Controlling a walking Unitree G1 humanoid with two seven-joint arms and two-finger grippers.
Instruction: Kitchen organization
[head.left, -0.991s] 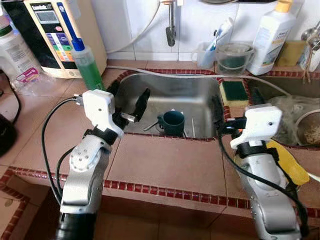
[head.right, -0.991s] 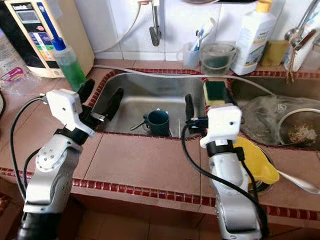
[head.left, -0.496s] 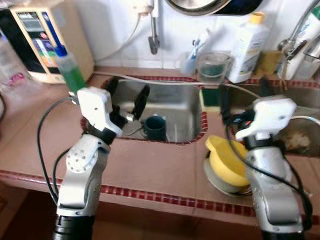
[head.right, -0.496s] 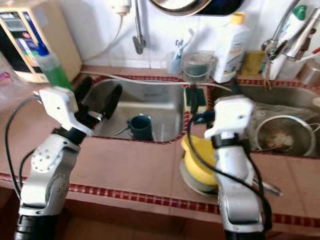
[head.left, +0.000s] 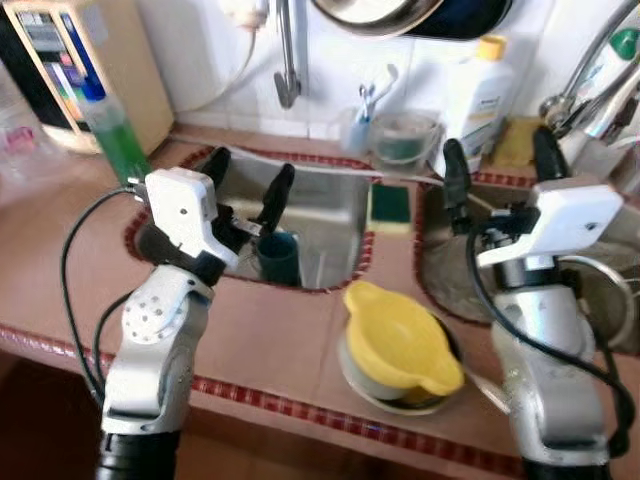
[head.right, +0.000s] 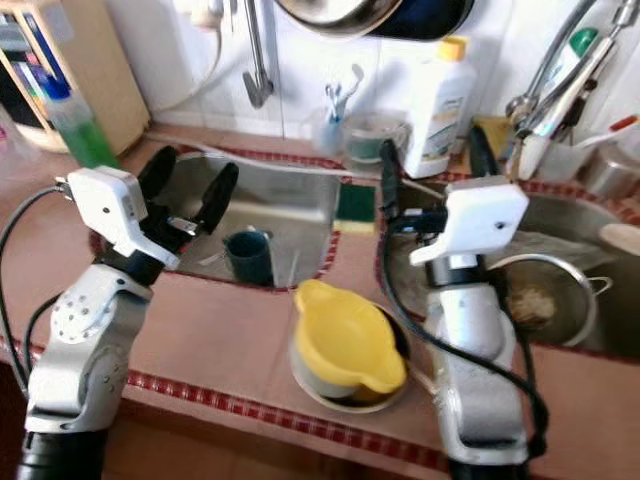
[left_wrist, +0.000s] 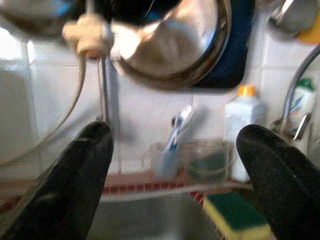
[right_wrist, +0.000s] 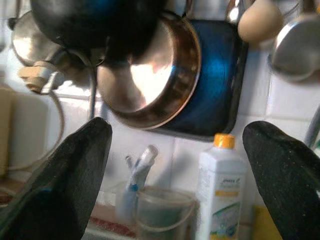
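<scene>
A dark teal mug (head.left: 278, 258) stands in the steel sink (head.left: 330, 215) with cutlery beside it. My left gripper (head.left: 250, 172) hovers open and empty over the sink's left part, well above the mug. A yellow spouted bowl (head.left: 400, 345) sits upright on a plate at the counter's front, between my arms. My right gripper (head.left: 498, 160) is raised over the right basin, open and holding nothing. A green and yellow sponge (head.left: 388, 203) lies on the ledge between the basins. In both wrist views the black fingers (left_wrist: 75, 175) stand wide apart, facing a hanging steel pan (right_wrist: 150, 75).
A green soap bottle (head.left: 112, 135) and a water appliance (head.left: 70, 60) stand at the back left. A white bottle (head.left: 478, 95), a clear cup (head.left: 404, 138) and a tap (head.left: 288, 60) line the tiled wall. A metal strainer (head.right: 545, 295) with scraps sits in the right basin.
The camera has swung to the right, so the whole scene has slid left. The yellow bowl has come fully into sight. My right gripper now sits higher, over the right basin.
</scene>
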